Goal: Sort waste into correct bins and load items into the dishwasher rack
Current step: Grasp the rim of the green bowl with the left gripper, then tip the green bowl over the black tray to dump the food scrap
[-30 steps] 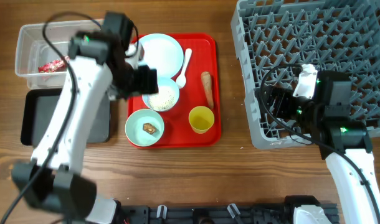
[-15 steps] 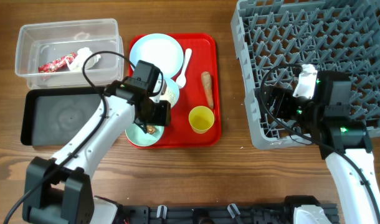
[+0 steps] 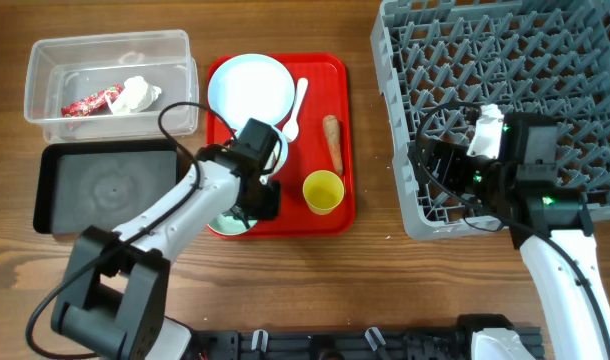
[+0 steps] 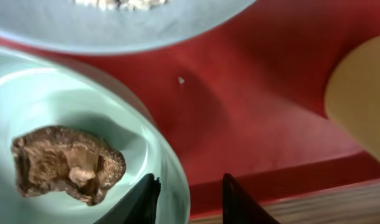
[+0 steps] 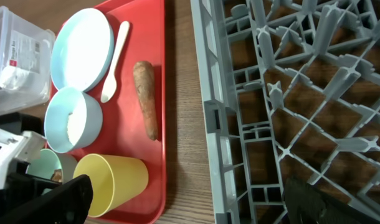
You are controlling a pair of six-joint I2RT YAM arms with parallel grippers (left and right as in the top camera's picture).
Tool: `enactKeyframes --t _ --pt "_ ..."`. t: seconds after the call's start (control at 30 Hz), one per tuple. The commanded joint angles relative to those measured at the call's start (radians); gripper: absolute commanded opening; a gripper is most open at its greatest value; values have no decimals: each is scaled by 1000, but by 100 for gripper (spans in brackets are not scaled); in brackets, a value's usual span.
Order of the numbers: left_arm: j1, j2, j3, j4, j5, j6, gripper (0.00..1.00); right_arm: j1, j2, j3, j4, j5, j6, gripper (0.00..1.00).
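From above, the left claw (image 3: 257, 195) has left the clear tub (image 3: 45, 60), where the wrapper (image 3: 88, 101) and tissue (image 3: 135, 93) now lie. It has come down at the green bowl (image 3: 225, 225) on the red tray (image 3: 315, 90). The right claw (image 3: 430, 168) hangs unmoved at the rack (image 3: 505, 60) edge.

The left wrist view shows that claw narrowly parted and empty, one finger inside the bowl's rim and one outside. The brown lump (image 4: 65, 165) sits in the bowl, untouched.

The right wrist view shows its claw wide, holding nothing. The carrot stick (image 5: 145, 96), cup (image 5: 112, 180), plate (image 5: 84, 46) and spoon (image 5: 114, 59) wait on the tray. Paper waste seems sorted; food scraps are likely next.
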Motion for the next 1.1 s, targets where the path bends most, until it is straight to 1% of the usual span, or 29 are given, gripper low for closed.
enactKeyframes --t 0.0,0.03,0.1,0.23,0.37,0.53,0.63,0.8,0.9,1.07 --pt "-14 10 -8 6 -63 -62 20 5 14 18 -16 -16 1 100" --pt "-14 10 -8 6 -64 -65 16 5 14 18 -19 -16 1 100" --pt "-14 10 -8 3 -63 -77 4 5 14 18 -19 -16 0 100" --pt "-14 10 -5 -16 -62 -80 4 5 14 18 -19 -16 1 100" --pt "-14 -3 16 -79 -63 -80 4 5 14 18 -19 -17 1 100" --pt "-7 -50 90 -181 -62 -80 4 5 14 18 -20 -24 1 100" --pt "24 -97 151 -229 -60 -79 4 5 14 18 -26 -24 1 100" --pt "100 -169 196 -248 -27 -75 4 5 14 18 -27 -24 1 100" --pt "179 -221 196 -254 -13 -68 4 5 14 18 -29 -24 1 100" --pt "396 -272 196 -262 159 100 4 5 14 18 -29 -24 0 100"
